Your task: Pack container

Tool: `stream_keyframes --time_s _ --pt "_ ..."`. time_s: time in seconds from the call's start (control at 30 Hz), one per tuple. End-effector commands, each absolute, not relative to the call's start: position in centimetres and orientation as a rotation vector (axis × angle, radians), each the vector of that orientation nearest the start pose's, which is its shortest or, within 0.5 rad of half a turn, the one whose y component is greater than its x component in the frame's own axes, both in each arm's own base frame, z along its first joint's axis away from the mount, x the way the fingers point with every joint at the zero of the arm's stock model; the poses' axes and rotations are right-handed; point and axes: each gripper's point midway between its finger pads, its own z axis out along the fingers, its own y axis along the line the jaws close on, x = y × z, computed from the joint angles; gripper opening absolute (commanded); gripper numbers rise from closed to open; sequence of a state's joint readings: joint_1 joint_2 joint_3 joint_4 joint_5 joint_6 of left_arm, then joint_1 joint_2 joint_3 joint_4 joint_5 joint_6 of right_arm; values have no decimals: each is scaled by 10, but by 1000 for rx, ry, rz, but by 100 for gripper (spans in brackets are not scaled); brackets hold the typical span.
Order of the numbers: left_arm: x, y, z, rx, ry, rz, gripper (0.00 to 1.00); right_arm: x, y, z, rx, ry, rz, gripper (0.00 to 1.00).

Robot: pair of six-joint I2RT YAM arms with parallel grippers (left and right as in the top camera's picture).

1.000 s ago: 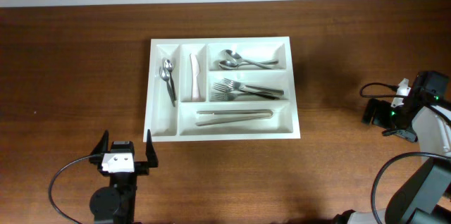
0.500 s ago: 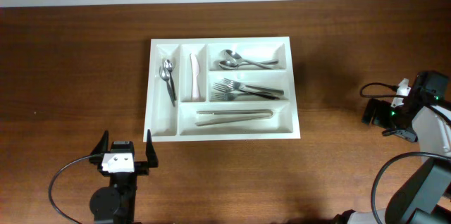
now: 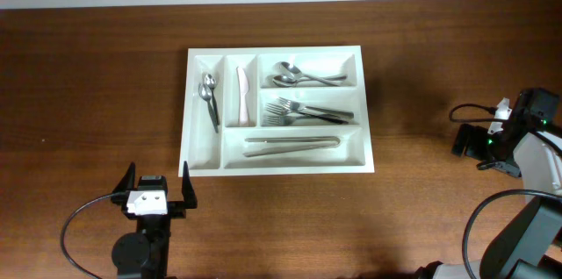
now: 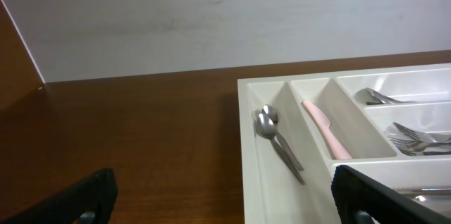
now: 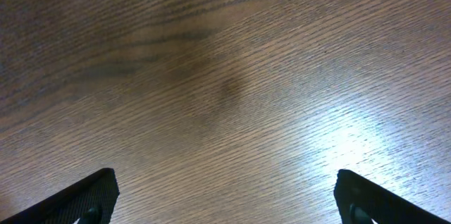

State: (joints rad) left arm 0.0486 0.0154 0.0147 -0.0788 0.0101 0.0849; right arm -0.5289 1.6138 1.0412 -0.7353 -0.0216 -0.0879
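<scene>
Brown wood-grain tabletop (image 3: 88,68) is lying under everything, shining with a patch of glare. The left gripper (image 3: 158,178) is holding its black fingers spread wide, pinching nothing. Just ahead of their tips the container (image 3: 272,51), a smooth white plastic rectangle, is sitting flat. Metal spoons (image 3: 209,96) and a pale pink utensil (image 3: 241,95) are resting in its narrow compartments, forks (image 3: 307,112) in a long one. The right gripper (image 5: 225,203), fingers likewise spread, is hovering over wood, well apart from the container.
</scene>
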Motion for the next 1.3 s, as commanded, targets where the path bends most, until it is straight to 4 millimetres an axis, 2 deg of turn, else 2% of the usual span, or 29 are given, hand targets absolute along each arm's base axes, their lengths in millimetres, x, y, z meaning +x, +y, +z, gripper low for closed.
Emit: stream_keyframes --time_s 0.0,0.13,0.33,0.47,0.63,0.77,0.9,1.17,1.27 --pt "246 14 156 14 1650 97 99 289 -171 66 613 2796 -139 99" --pt "246 14 156 14 1650 97 99 305 -180 97 591 2651 -198 99" --pt "246 14 156 14 1650 97 99 323 -176 175 490 2380 -283 99" --pt "246 14 156 14 1650 97 99 331 -157 231 391 2206 -305 99" --pt "246 14 156 14 1650 97 99 332 -122 299 257 1967 -305 99" --pt "246 14 156 14 1650 97 99 323 -88 350 152 1725 -276 99" --pt "246 14 156 14 1650 97 99 304 -62 370 90 1550 -241 99" --pt "246 14 156 14 1650 97 99 248 -21 366 48 1278 -85 99" --pt "246 14 156 14 1650 97 99 232 -13 368 28 1228 -61 99"
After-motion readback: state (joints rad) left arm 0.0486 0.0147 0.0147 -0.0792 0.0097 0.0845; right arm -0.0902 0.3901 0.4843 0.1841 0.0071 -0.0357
